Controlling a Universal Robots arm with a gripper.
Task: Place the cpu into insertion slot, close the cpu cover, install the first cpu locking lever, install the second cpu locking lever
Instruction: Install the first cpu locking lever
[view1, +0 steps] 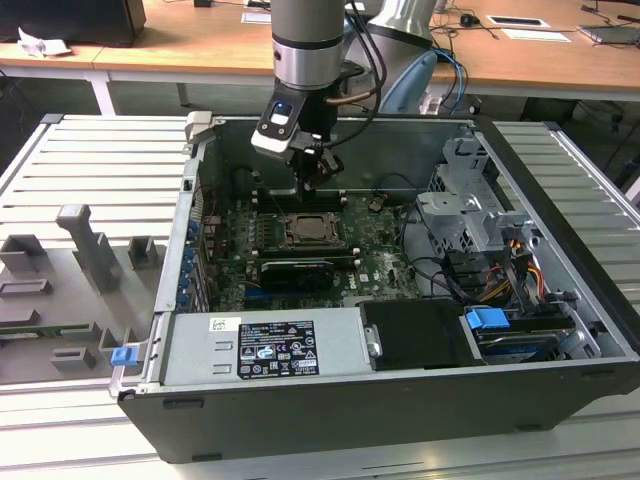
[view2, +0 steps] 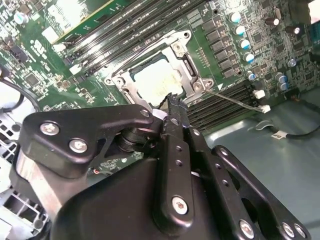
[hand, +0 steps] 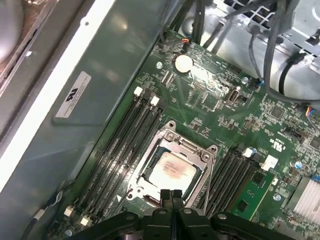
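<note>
The cpu (hand: 170, 170), a pale square chip, lies in the insertion slot (view1: 290, 238) on the green motherboard. The grey cpu cover (hand: 199, 159) lies down around the chip as a frame; the cpu (view2: 155, 80) shows through the window of the cpu cover (view2: 187, 62). A thin wire locking lever (view2: 235, 100) sticks out free from one corner of the socket, over the memory slots. My gripper (hand: 170, 194) hangs just above the socket's edge, fingers pressed shut with nothing seen between them. In the exterior view the gripper (view1: 313, 180) is right above the socket.
The open case holds black memory slots (hand: 125, 145), a black card (view1: 295, 268), a power supply (view1: 265, 345), a drive cage (view1: 470, 200) and loose cables (view1: 440, 270). A coin cell (hand: 183, 63) sits on the board. Grey fixtures (view1: 90, 250) stand at the exterior view's left.
</note>
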